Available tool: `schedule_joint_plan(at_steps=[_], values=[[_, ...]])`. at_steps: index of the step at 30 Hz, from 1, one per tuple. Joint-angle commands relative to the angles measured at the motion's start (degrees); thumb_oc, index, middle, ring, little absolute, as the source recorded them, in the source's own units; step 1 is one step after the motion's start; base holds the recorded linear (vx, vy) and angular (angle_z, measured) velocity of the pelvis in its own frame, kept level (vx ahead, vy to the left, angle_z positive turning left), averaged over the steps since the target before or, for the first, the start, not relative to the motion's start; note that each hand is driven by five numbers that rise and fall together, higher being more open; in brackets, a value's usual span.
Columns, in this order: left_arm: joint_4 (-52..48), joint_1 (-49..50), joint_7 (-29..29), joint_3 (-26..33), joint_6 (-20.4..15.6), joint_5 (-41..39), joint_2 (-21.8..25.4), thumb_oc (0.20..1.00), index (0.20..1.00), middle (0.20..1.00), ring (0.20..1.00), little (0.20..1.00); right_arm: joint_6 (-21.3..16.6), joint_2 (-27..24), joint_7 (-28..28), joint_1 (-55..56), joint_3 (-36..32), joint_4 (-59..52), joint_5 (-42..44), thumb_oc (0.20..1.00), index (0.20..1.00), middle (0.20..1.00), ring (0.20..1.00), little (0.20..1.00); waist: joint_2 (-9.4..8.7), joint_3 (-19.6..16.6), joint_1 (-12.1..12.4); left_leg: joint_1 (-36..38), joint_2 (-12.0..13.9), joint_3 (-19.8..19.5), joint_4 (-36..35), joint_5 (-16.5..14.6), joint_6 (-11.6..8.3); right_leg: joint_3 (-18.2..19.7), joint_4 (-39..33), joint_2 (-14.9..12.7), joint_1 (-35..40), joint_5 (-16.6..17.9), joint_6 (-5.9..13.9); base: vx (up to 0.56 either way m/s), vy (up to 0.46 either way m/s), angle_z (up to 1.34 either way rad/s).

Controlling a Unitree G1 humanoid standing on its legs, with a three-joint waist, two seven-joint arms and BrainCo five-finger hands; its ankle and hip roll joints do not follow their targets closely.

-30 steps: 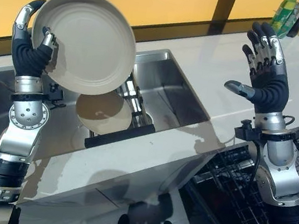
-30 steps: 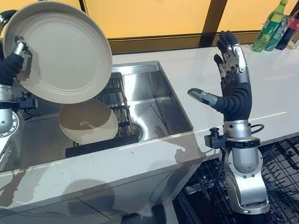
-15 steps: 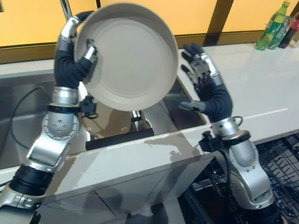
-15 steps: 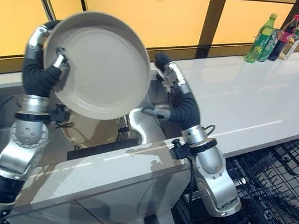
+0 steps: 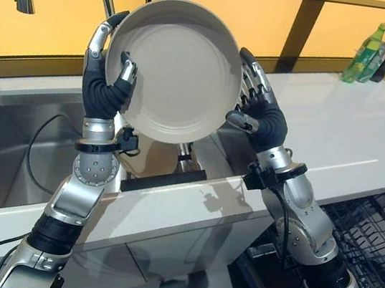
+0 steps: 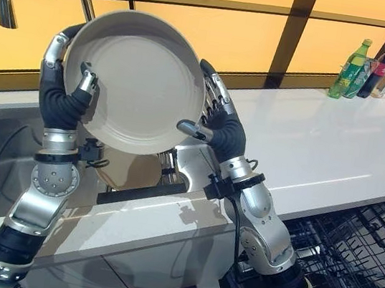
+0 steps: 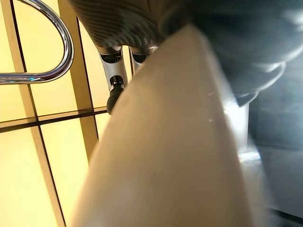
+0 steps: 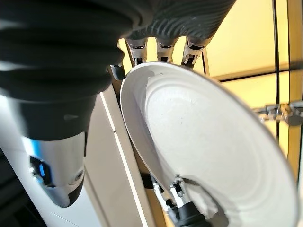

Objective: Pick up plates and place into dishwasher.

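Your left hand (image 5: 104, 86) grips the plate (image 5: 171, 68) upright by its left rim; your open right hand (image 5: 258, 116) sits against its right rim.

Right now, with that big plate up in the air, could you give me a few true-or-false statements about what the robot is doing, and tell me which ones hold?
1. The left hand grips the raised plate by its rim. True.
2. The right hand rests flat on the white counter. False: it is up at the plate's other edge, fingers straight behind the rim.
3. The plate is held above the sink. True.
4. The bottles stand inside the sink. False: they stand on the counter's far right end.
5. The dishwasher rack shows at lower right, and the plate is not yet in it. True.
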Motion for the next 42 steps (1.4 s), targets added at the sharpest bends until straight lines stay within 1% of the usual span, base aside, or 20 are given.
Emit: schedule_joint_plan(at_steps=[1, 4, 6, 8, 13, 18, 19, 22, 25, 34, 37, 40, 42], values=[[-3.52, -6.65, -0.54, -4.75, -4.47, 4.57, 2.05, 0.200, 0.200, 0.200, 0.200, 0.200, 5.12, 2.63, 5.61, -5.48, 6.72, -1.78, 9.59, 1.000, 1.000, 1.000, 1.000, 1.000, -1.67, -3.33, 1.28, 0.34, -3.32, -1.50, 0.75, -2.63, 3.25, -0.84, 0.50, -1.15, -2.61, 3.15, 1.35, 0.00, 0.000, 0.00], [-3.35, -6.80, -0.51, -4.95, -5.63, 5.93, 2.81, 0.200, 0.200, 0.200, 0.200, 0.200, 7.01, 2.19, 7.73, -5.81, 7.91, -1.31, 13.75, 1.000, 1.000, 1.000, 1.000, 1.000, -1.85, -3.62, 1.47, 0.27, -3.39, -1.61, 0.68, -2.50, 3.29, -1.00, 0.46, -1.20, -2.67, 3.26, 1.41, 0.00, 0.000, 0.00], [-3.16, -6.86, -0.39, -4.94, -6.32, 6.35, 3.37, 0.200, 0.200, 0.200, 0.200, 0.200, 7.47, 2.11, 9.43, -6.06, 8.33, -1.05, 17.23, 1.000, 1.000, 1.000, 1.000, 1.000, -1.98, -3.78, 1.59, 0.21, -3.41, -1.64, 0.71, -2.45, 3.32, -1.04, 0.54, -1.27, -2.73, 3.32, 1.43, 0.00, 0.000, 0.00], [-2.70, -7.02, -0.72, -5.06, -6.76, 6.56, 3.56, 0.200, 0.200, 0.200, 0.200, 0.200, 8.02, 2.45, 10.35, -6.41, 8.80, -0.93, 18.32, 1.000, 1.000, 1.000, 1.000, 1.000, -2.10, -3.92, 1.71, 0.13, -3.50, -1.75, 0.76, -2.43, 3.38, -1.01, 0.63, -1.27, -2.72, 3.27, 1.42, 0.00, 0.000, 0.00], [-1.80, -7.36, -1.18, -5.85, -7.62, 7.10, 3.51, 0.200, 0.200, 0.200, 0.200, 0.200, 8.58, 3.29, 11.13, -7.94, 9.81, -0.45, 18.25, 1.000, 1.000, 1.000, 1.000, 1.000, -2.33, -3.93, 1.97, 0.22, -3.73, -1.99, 0.90, -2.42, 3.69, -0.97, 1.14, -1.25, -2.64, 3.14, 1.32, 0.00, 0.000, 0.00], [-1.56, -7.21, -1.18, -6.37, -8.33, 9.57, 3.57, 0.200, 0.200, 0.200, 0.200, 0.200, 11.03, 3.44, 12.10, -9.17, 10.69, -0.46, 16.39, 1.000, 1.000, 1.000, 1.000, 1.000, -2.45, -3.97, 2.19, 0.25, -3.92, -2.25, 0.86, -2.32, 3.90, -0.82, 1.43, -1.30, -2.63, 3.10, 1.31, 0.00, 0.000, 0.00], [-1.36, -7.10, -0.88, -6.41, -7.95, 9.97, 3.82, 0.200, 0.200, 0.200, 0.200, 0.200, 11.95, 2.98, 12.34, -9.33, 10.94, -0.54, 15.81, 1.000, 1.000, 1.000, 1.000, 1.000, -2.50, -4.00, 2.21, 0.28, -3.93, -2.32, 0.84, -2.30, 3.94, -0.74, 1.54, -1.30, -2.65, 3.07, 1.32, 0.00, 0.000, 0.00], [-0.79, -6.86, -1.32, -6.42, -6.64, 9.10, 4.08, 0.200, 0.200, 0.200, 0.200, 0.200, 12.79, 2.29, 12.58, -9.39, 11.78, -0.62, 14.43, 1.000, 1.000, 1.000, 1.000, 1.000, -2.60, -3.84, 2.24, 0.31, -3.94, -2.38, 0.91, -2.33, 4.02, -0.57, 1.84, -1.30, -2.79, 2.99, 1.36, 0.00, 0.000, 0.00], [-0.13, -6.44, -2.23, -7.31, -7.00, 9.83, 3.91, 0.200, 0.200, 0.200, 0.200, 0.200, 13.51, 2.08, 12.87, -10.10, 12.64, -0.17, 13.03, 1.000, 1.000, 1.000, 1.000, 1.000, -2.71, -3.47, 2.42, 0.23, -3.98, -2.41, 1.06, -2.27, 4.03, -0.58, 1.78, -1.28, -2.74, 3.17, 1.31, 0.00, 0.000, 0.00], [0.59, -4.95, -3.22, -8.09, -6.48, 9.23, 3.33, 0.200, 0.200, 0.200, 0.200, 0.200, 12.93, 2.48, 10.23, -10.80, 13.20, 0.73, 12.65, 1.000, 1.000, 1.000, 1.000, 1.000, -2.77, -2.92, 2.96, 0.46, -3.78, -2.53, 1.07, -2.33, 4.04, -0.69, 1.57, -1.30, -2.37, 3.26, 1.27, 0.02, -0.009, 0.01], [0.36, -4.12, -3.92, -7.77, -6.36, 8.82, 3.43, 0.200, 0.200, 0.200, 0.200, 0.200, 11.50, 2.40, 9.26, -10.34, 12.35, 0.92, 12.37, 1.000, 1.000, 1.000, 1.000, 1.000, -2.82, -2.71, 3.15, 0.46, -3.70, -2.48, 1.19, -2.42, 4.03, -0.92, 1.46, -1.34, -2.23, 3.26, 1.25, 0.03, -0.025, 0.00], [0.59, -3.49, -4.38, -7.68, -6.14, 8.40, 3.44, 0.200, 0.200, 0.200, 0.200, 0.200, 9.84, 2.63, 7.38, -10.07, 11.66, 1.06, 11.29, 1.000, 1.000, 1.000, 1.000, 1.000, -2.80, -2.60, 3.26, 0.52, -3.65, -2.26, 1.34, -2.57, 3.99, -1.18, 1.23, -1.49, -2.10, 3.38, 1.28, 0.00, 0.000, 0.00], [0.50, -2.33, -4.87, -7.17, -5.85, 8.42, 3.21, 0.200, 0.200, 0.200, 0.200, 0.200, 8.71, 2.75, 5.55, -9.69, 9.91, 1.44, 10.36, 1.000, 1.000, 1.000, 1.000, 1.000, -2.64, -2.53, 3.35, 0.55, -3.44, -1.56, 1.57, -2.81, 3.88, -1.84, 0.99, -1.94, -2.03, 3.53, 1.44, 0.03, -0.014, 0.00]])
